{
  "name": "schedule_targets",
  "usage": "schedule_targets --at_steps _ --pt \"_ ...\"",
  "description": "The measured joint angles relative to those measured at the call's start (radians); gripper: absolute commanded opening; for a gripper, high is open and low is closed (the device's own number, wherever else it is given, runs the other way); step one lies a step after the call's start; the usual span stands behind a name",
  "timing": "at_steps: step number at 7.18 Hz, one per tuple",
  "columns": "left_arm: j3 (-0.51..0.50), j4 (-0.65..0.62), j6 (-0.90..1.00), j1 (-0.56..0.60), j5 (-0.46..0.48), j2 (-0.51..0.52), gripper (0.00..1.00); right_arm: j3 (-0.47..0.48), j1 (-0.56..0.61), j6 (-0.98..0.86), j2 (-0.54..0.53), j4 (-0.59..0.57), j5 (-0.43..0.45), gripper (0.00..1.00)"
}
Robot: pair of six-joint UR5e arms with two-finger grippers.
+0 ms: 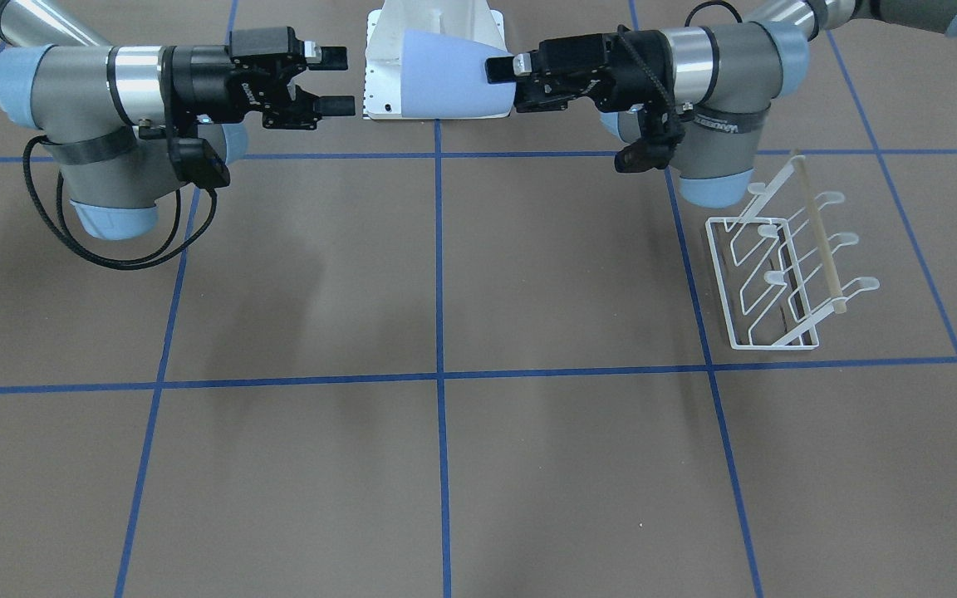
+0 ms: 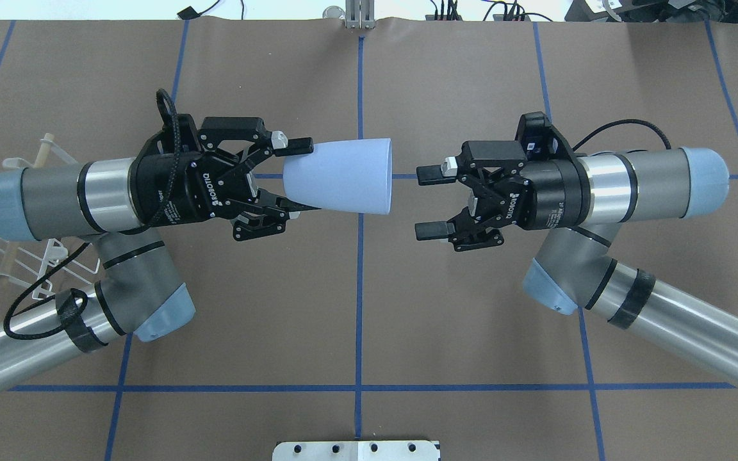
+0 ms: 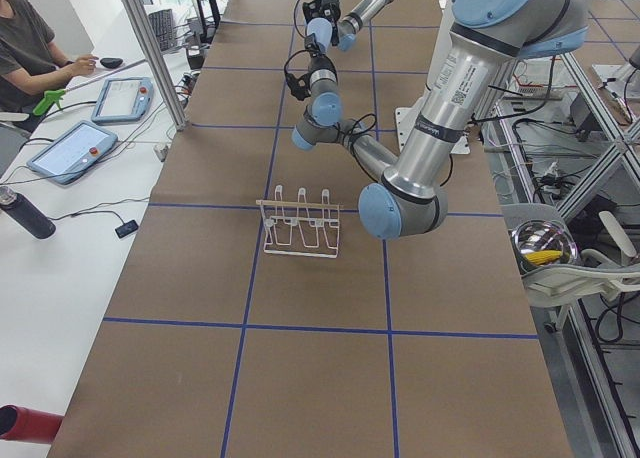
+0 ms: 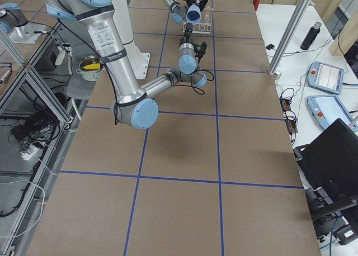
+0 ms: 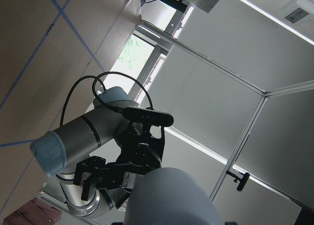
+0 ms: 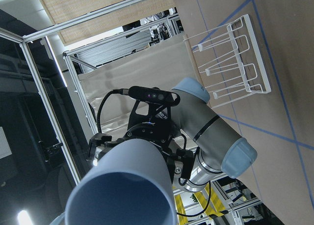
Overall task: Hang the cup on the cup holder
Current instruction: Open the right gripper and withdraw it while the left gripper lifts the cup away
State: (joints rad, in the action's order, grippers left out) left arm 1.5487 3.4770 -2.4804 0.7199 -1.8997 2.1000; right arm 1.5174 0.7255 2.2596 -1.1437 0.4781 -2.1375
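The pale lavender-blue cup (image 2: 343,176) is held sideways in mid-air, well above the table. My left gripper (image 2: 292,178) is shut on its narrow closed end, and its open mouth faces my right gripper (image 2: 428,202). The right gripper is open and empty, a short gap from the cup's rim. In the front-facing view the cup (image 1: 453,75) sits between the left gripper (image 1: 502,81) and the right gripper (image 1: 337,81). The white wire cup holder (image 1: 786,274) stands on the table at my left side. From overhead the cup holder (image 2: 36,269) is mostly hidden under the left arm.
The white robot pedestal (image 1: 437,25) is at the table's near edge between the arms. Blue tape lines cross the brown table (image 2: 471,320). An operator (image 3: 30,48) sits at a side desk with tablets (image 3: 70,148). A metal bowl (image 3: 540,246) sits on a shelf off the table.
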Motion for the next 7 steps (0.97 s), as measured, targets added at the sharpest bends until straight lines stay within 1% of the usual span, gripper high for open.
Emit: schedule_targets --at_steps 2,3,4,5,6,7 --pt "0.006 -0.115 0.061 0.185 -0.132 -0.002 0.00 -0.002 0.052 -0.271 -0.132 0.012 -0.017 1.00" --pt "0.026 -0.203 0.131 0.267 -0.200 -0.018 0.00 -0.003 0.089 -0.431 -0.218 0.003 -0.027 1.00" --pt "0.046 -0.296 0.228 0.326 -0.253 -0.043 0.00 -0.004 0.133 -0.541 -0.285 -0.017 -0.039 1.00" --pt "0.063 -0.397 0.365 0.370 -0.288 -0.076 0.00 -0.007 0.189 -0.648 -0.351 -0.060 -0.054 1.00" --pt "0.081 -0.503 0.501 0.406 -0.301 -0.112 0.00 -0.018 0.236 -0.778 -0.410 -0.116 -0.064 1.00" --pt "0.118 -0.660 0.645 0.438 -0.303 -0.136 0.00 -0.034 0.290 -0.914 -0.461 -0.184 -0.068 1.00"
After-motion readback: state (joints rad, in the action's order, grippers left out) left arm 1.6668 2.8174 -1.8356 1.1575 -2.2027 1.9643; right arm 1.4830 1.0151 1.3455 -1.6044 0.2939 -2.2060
